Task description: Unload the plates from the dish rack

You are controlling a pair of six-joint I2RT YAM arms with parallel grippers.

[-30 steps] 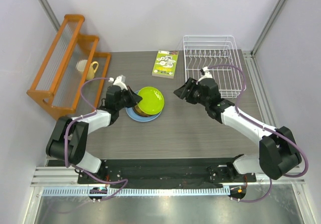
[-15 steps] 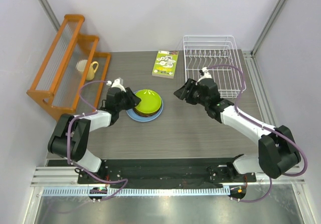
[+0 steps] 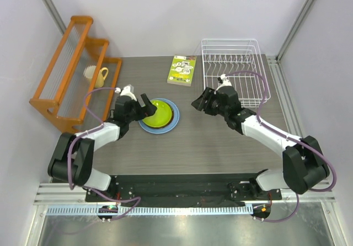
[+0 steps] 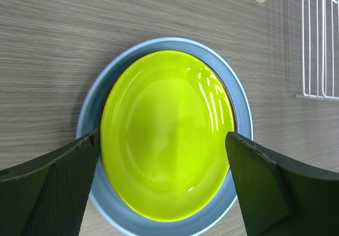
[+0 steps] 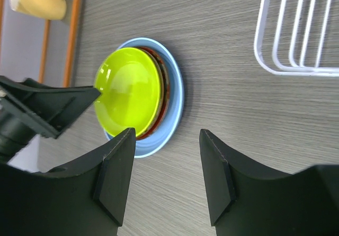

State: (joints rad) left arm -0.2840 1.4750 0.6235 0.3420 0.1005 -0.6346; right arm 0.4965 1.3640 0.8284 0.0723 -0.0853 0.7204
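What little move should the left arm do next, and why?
Probably lift the left gripper up. Its jaws stand open at the left edge of the lime-green plate, which lies stacked over the blue plate, and the dish rack shows no plates.

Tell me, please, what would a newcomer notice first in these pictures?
The bright lime-green plate catches the eye: it lies on top of a stack on the light-blue plate, left of the table's middle, with the left fingers open at its left edge. At the far right stands the white dish rack, with no plate showing in it; at the far left, the orange wooden rack holds a yellow mug.
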